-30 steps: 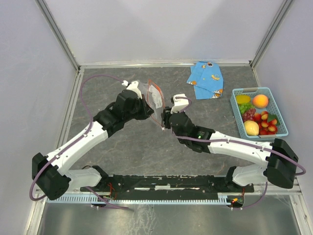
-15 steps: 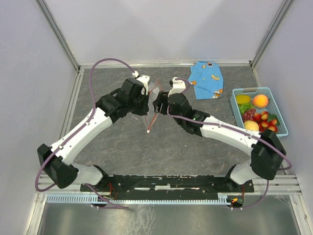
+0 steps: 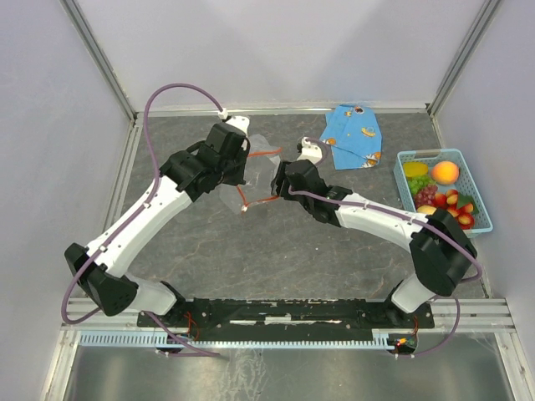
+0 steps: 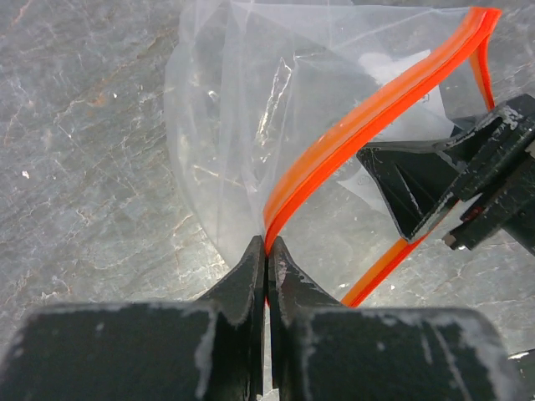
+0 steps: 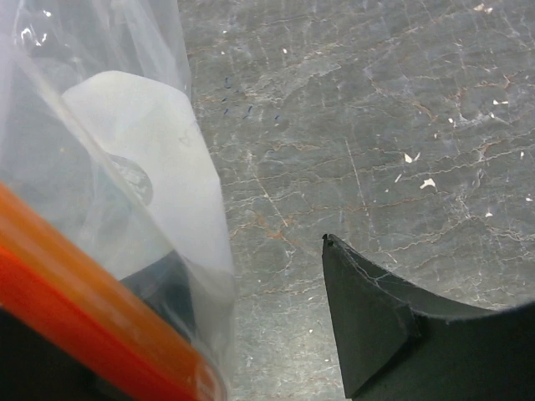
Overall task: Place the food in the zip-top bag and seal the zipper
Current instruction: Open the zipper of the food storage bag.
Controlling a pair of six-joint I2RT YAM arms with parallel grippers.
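The clear zip-top bag (image 3: 257, 165) hangs above the table between both arms. My left gripper (image 4: 267, 245) is shut on its orange zipper (image 4: 368, 117), pinching the strip partway along one side of the mouth. My right gripper (image 3: 280, 181) stands open at the bag's mouth. Its left finger (image 5: 163, 292) shows dark behind the plastic and the orange strip, while its right finger (image 5: 376, 326) is bare over the table. The mouth gapes, with the strip's two sides spread apart (image 3: 251, 203). The food (image 3: 441, 199) lies in the light-blue basket at the right: peach, lemon, apple, grapes and strawberries.
The light-blue basket (image 3: 485, 205) stands near the right wall. A folded blue patterned cloth (image 3: 355, 138) lies at the back, just beyond the right wrist. Grey walls close in the table on three sides.
The right gripper came down at the bag's mouth. The left arm swung the bag back and left, and the orange strip now spreads wider.
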